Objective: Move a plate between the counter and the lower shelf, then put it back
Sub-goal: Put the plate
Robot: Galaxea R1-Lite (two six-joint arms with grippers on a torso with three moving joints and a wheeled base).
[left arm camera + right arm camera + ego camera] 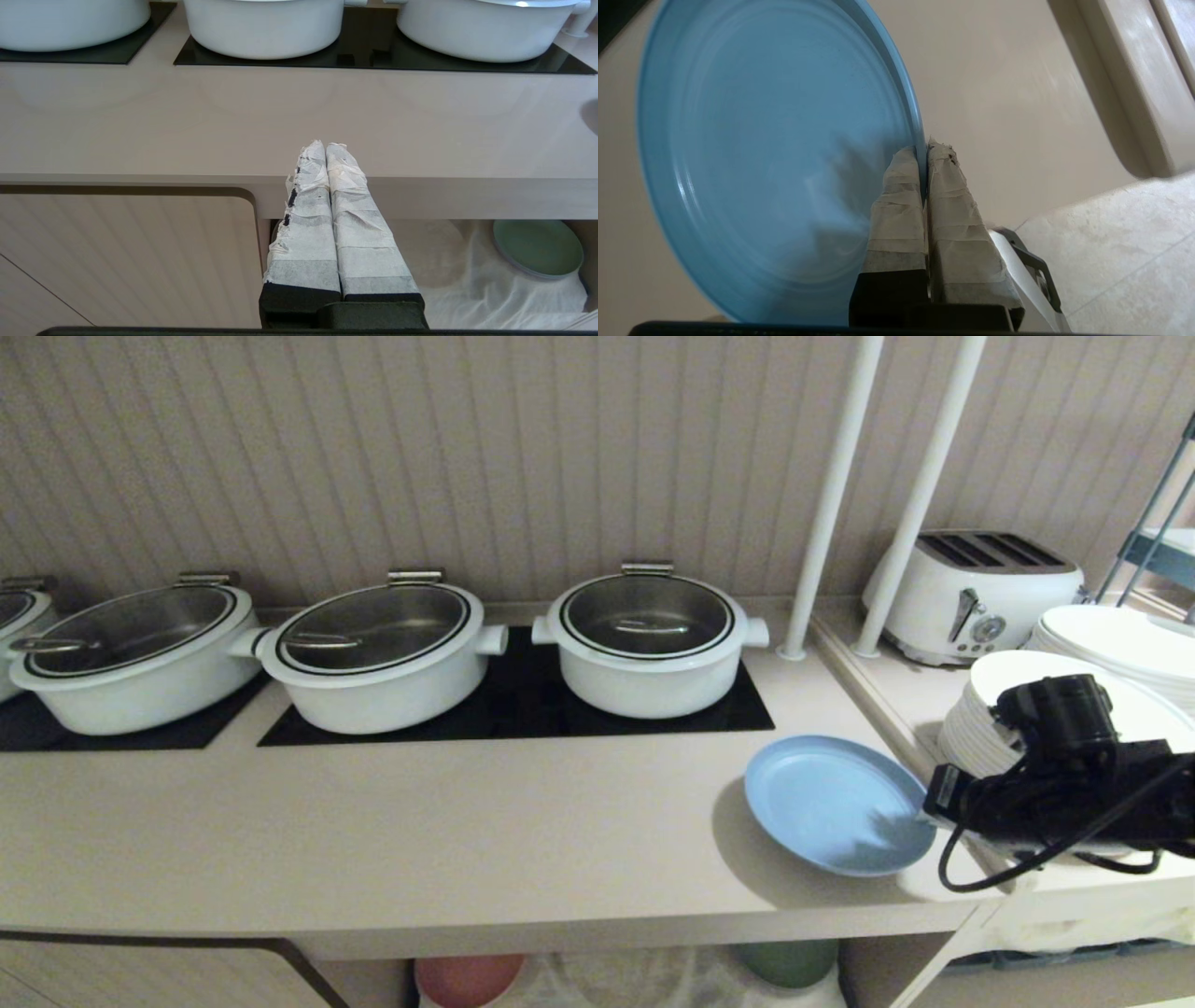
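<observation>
Between the right gripper's (923,154) taped fingers, the plate (775,158) is pinched by its rim alone, tilted over the counter (420,831). Risk: the thin edge grip may slip or pivot, dropping the plate. The left gripper (325,150) is closed, empty, parked.

Right claw (924,149) pinched tight; left claw (325,148) closed, idle.

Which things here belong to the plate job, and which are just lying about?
Job: plate, held at its rim by the right tool; counter; lower shelf.
Lying about: four pots, toaster, white plate stacks, green plate, pink plate.
</observation>
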